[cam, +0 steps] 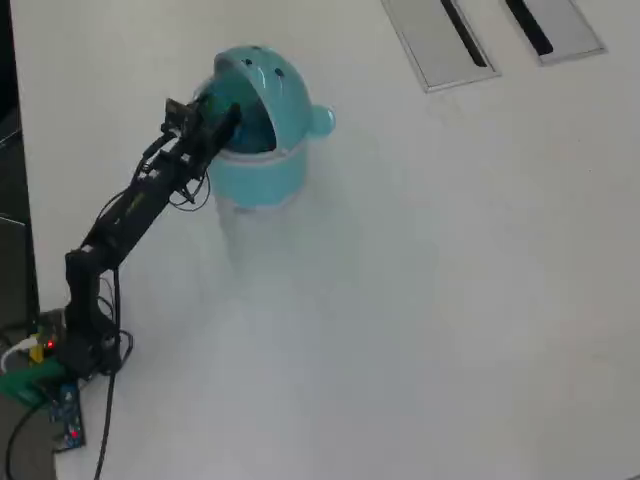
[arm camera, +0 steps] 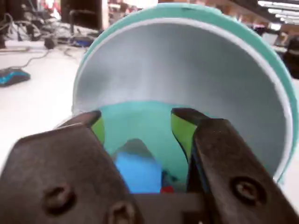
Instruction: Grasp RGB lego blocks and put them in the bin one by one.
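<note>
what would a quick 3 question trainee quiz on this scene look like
1. True or false: the claw is open above the bin.
2. Which colour block shows most clearly inside the bin in the wrist view? A red B blue C yellow-green
3. Fill in: in the overhead view, the bin's flip lid is ____.

Key: 1 true. 2 B, with only a sliver of red beside it. 3 open.

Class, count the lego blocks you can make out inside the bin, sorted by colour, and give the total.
Blue block: 1
Red block, only a sliver showing: 1
Yellow-green block: 0 visible
Total seen in the turquoise bin: 2
</note>
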You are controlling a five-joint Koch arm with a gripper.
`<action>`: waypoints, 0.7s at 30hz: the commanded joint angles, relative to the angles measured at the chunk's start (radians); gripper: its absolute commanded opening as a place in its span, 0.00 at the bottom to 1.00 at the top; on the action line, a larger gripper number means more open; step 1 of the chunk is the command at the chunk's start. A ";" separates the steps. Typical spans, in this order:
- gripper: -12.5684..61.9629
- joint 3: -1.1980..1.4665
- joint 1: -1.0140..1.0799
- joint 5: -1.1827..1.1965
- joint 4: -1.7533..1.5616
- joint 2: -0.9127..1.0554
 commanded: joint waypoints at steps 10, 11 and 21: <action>0.55 0.057 0.017 -0.014 -0.084 0.146; 0.55 0.087 0.023 -0.011 -0.089 0.166; 0.56 0.307 0.083 0.140 -0.172 0.351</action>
